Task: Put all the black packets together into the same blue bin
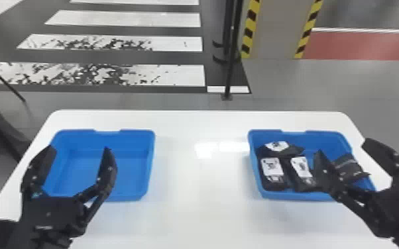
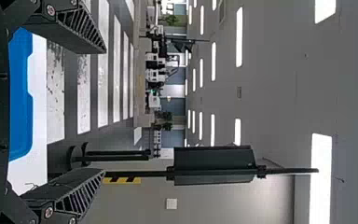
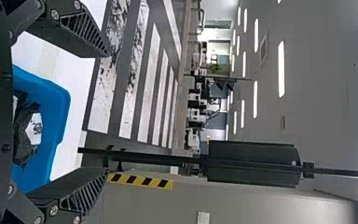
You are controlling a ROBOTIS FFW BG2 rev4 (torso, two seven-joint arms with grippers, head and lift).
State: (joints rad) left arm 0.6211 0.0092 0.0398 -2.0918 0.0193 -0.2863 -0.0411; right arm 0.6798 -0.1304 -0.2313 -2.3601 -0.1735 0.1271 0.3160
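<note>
Currently, four black packets are located in the right blue bin [image 1: 328,134]. The rear packet [image 1: 280,149] lies at the bin's far left corner, white label visible. Two labelled packets, the front-left packet [image 1: 272,175] and the front-middle packet [image 1: 302,174], lie side by side nearer the robot, lengthwise from front to back. The fourth packet [image 1: 350,165] lies askew toward the bin's right side, with a pale stripe across it. The right gripper [image 1: 343,148] is positioned over the near right part of this bin; its fingers are spread, with a wide gap between the tips. The right wrist view confirms the spread and shows a labelled packet inside the bin. The left blue bin [image 1: 139,132] stands well apart from the right one, on the same white table [image 1: 202,212]. The left gripper [image 1: 79,149] is positioned over the left bin, its two fingers likewise spread. Beyond the table, a floor area with white stripes [image 1: 172,74] extends at left and centre. A thin black pole [image 1: 230,69] stands beside it, near a grey column [image 1: 275,29] edged with yellow-and-black banding. A red floor strip [image 1: 361,46] lies to the right of the column.
</note>
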